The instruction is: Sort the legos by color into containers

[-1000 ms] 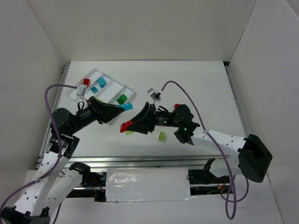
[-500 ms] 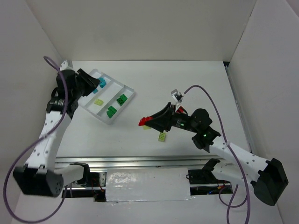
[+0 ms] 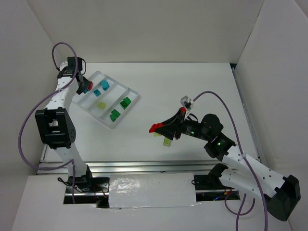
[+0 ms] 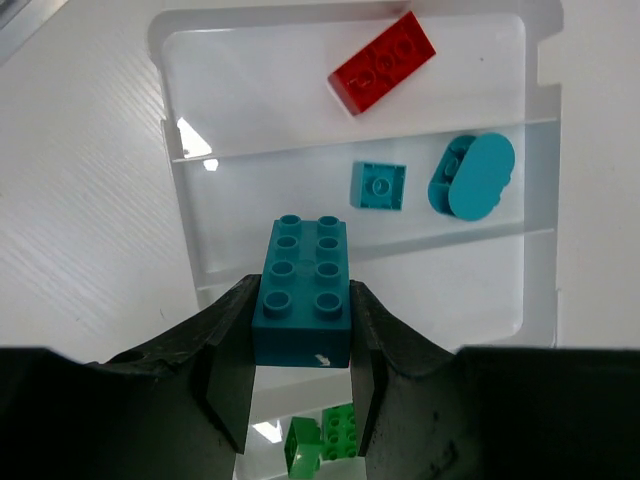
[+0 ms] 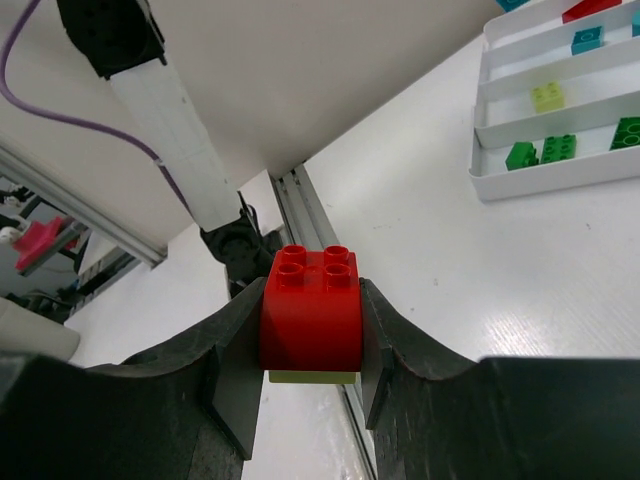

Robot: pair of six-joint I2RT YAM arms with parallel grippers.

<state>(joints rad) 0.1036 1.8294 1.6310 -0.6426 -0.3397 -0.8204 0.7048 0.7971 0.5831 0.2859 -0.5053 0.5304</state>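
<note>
Left gripper (image 3: 83, 86): upper left of the top view, clamped on teal brick (image 4: 301, 290) above tray (image 4: 178, 200), matching teal row (image 4: 260, 195).
Right gripper (image 5: 311, 345): centre frame, clamped on red brick (image 5: 311, 300), probably for red row (image 4: 250, 90).

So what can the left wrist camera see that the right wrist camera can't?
Only the left wrist view shows the whole teal brick pinched in the left gripper. Only the right wrist view shows the red brick pinched in the right gripper, and a pale yellow brick lying in the white tray. Both show that tray, its green bricks and a small teal square brick.
</note>
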